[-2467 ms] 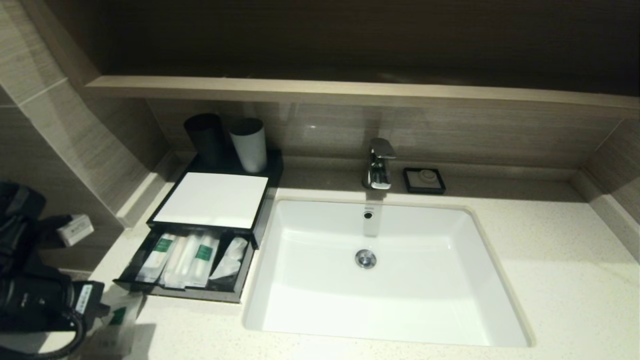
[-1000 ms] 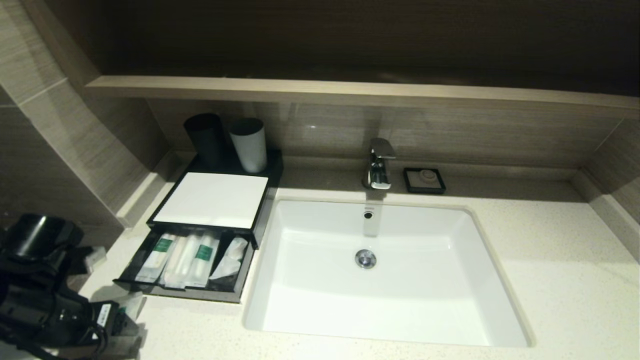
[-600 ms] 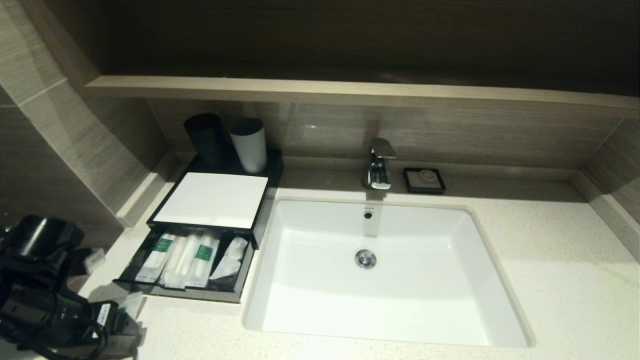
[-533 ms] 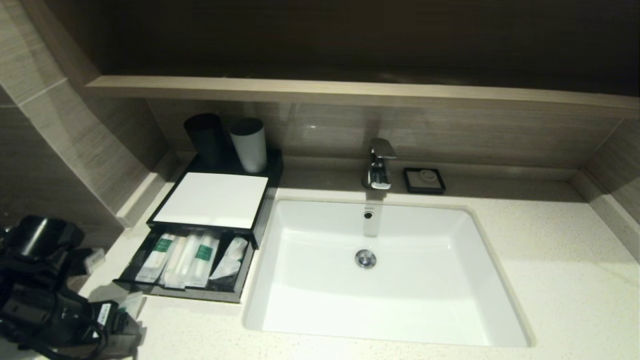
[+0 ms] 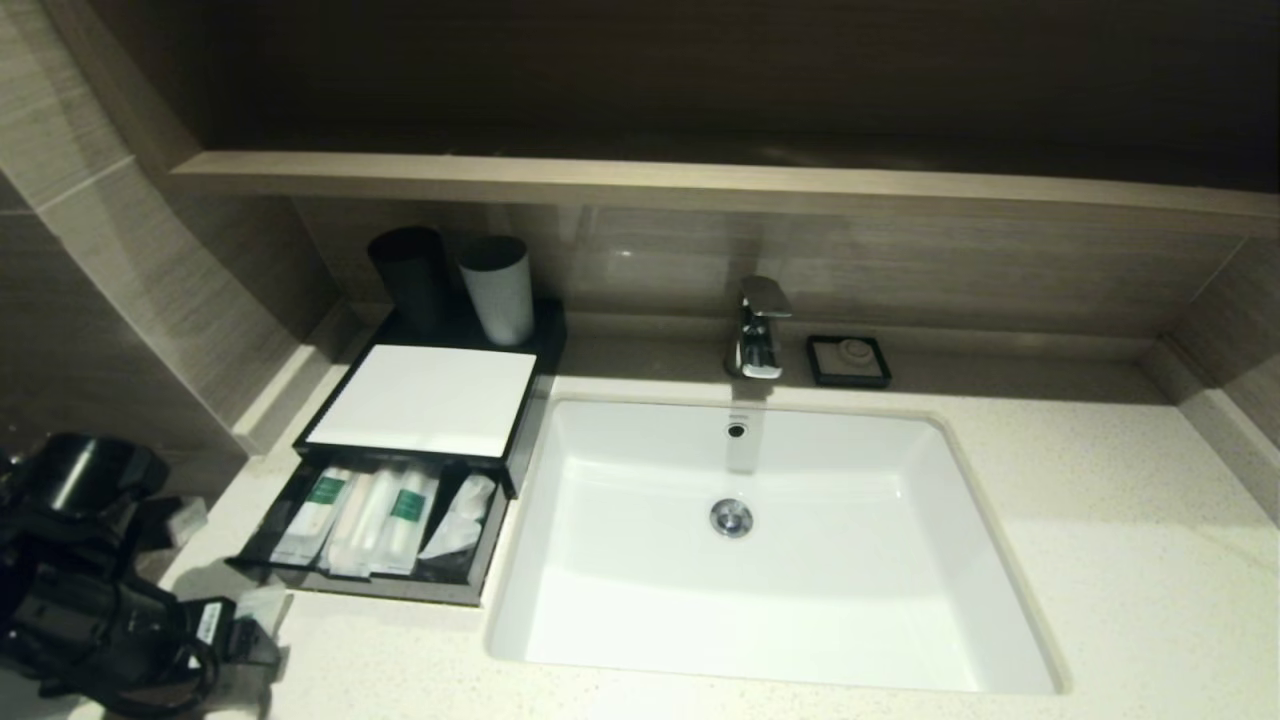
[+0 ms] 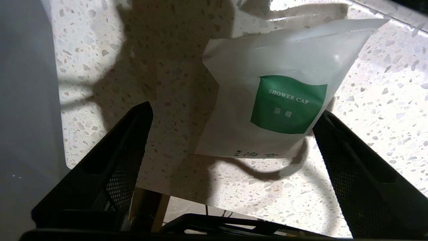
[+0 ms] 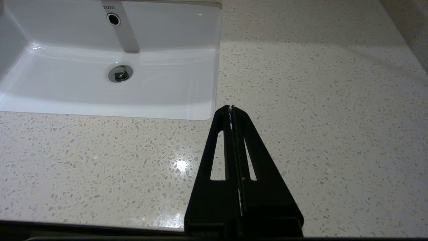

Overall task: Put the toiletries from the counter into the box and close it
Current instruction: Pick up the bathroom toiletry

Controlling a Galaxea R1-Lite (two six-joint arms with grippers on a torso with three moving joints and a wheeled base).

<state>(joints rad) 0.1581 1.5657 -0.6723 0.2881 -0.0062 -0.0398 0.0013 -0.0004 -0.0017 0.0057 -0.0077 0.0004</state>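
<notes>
A white sachet with a green "SHOWER CAP" patch lies flat on the speckled counter near its front left corner. My left gripper hovers just above it, open. The jaws stand wide on either side of the sachet's near end and touch nothing. In the head view the sachet shows just ahead of the left gripper. The black box has its front drawer pulled out, with several toiletries lying in it. My right gripper is shut and empty over the counter.
The white basin fills the middle of the counter, with a chrome tap behind it. A black cup and a white cup stand on the back of the box. A black soap dish sits by the tap. A shelf overhangs the back.
The left arm has come down and drawn back toward the counter's front left corner. Its jaws have spread a little wider. The sachet now lies free in front of them.
</notes>
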